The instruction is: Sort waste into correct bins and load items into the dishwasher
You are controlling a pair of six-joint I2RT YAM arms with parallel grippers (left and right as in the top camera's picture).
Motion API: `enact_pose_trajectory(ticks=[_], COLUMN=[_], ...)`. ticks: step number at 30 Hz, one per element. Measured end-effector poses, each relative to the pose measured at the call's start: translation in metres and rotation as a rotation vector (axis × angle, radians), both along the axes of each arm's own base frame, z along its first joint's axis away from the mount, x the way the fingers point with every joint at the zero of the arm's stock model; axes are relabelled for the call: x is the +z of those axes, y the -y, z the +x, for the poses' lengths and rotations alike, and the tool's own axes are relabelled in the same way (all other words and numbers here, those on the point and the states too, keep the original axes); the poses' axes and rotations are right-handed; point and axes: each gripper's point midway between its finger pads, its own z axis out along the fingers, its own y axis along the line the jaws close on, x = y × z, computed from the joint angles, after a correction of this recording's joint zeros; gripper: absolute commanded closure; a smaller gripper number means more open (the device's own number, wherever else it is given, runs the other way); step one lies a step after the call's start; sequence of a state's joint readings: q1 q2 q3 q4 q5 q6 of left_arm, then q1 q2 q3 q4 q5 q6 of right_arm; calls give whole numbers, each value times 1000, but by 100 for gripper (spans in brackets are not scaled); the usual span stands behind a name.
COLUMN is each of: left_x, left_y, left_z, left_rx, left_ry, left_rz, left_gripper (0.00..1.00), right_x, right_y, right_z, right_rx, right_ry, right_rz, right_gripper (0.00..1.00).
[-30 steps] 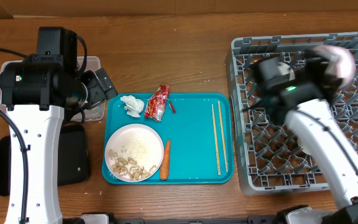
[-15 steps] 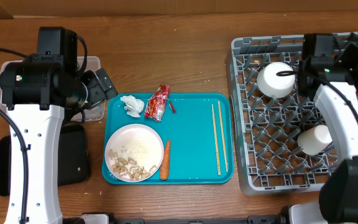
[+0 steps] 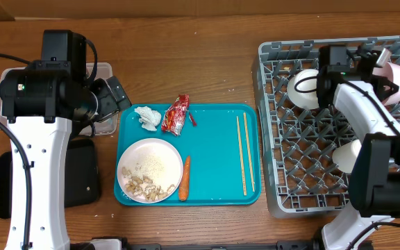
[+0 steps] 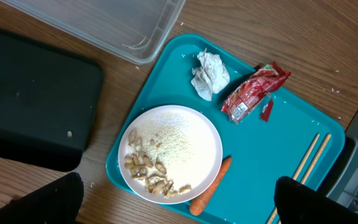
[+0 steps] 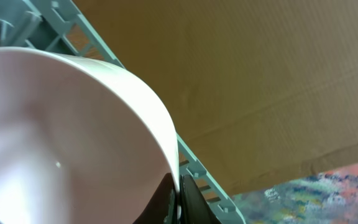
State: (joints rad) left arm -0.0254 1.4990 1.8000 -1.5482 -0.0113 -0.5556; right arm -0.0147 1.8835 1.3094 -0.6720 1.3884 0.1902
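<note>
The left arm is held upright and bent at a black joint just behind the left gripper, which is turned toward the other arm. Its fingers are spread wide, and nothing is held between them. The right arm is stretched forward from its base and folded at the wrist directly behind the right gripper, which is pointed away from the left arm. Its jaws are pressed together on the rim of a bowl, with one finger set on each side of the wall.
</note>
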Motion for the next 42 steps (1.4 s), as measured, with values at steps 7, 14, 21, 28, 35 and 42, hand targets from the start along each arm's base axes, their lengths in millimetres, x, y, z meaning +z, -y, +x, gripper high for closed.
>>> enact_pose_trajectory(ticks=[7, 14, 21, 28, 35, 42], left_x=[0, 0, 0, 0, 0, 0], left_y=[0, 0, 0, 0, 0, 0], left_z=[0, 0, 0, 0, 0, 0], left_rx=[0, 0, 0, 0, 0, 0], left_ry=[0, 0, -1, 0, -1, -1], left_rz=[0, 0, 0, 0, 0, 0], left_gripper=[0, 0, 0, 0, 0, 0], right_x=[-3, -6, 17, 42, 7, -78], right_y=[-54, -100, -178, -282, -360, -364], right_z=[21, 24, 19, -27, -84, -102], right_rx=[144, 264, 501, 904, 1001, 780], right_ry=[-9, -101, -64, -11, -194, -353], right_rz=[9, 1, 123, 703, 1244, 1332], right_gripper=[42, 4, 6, 22, 36, 46])
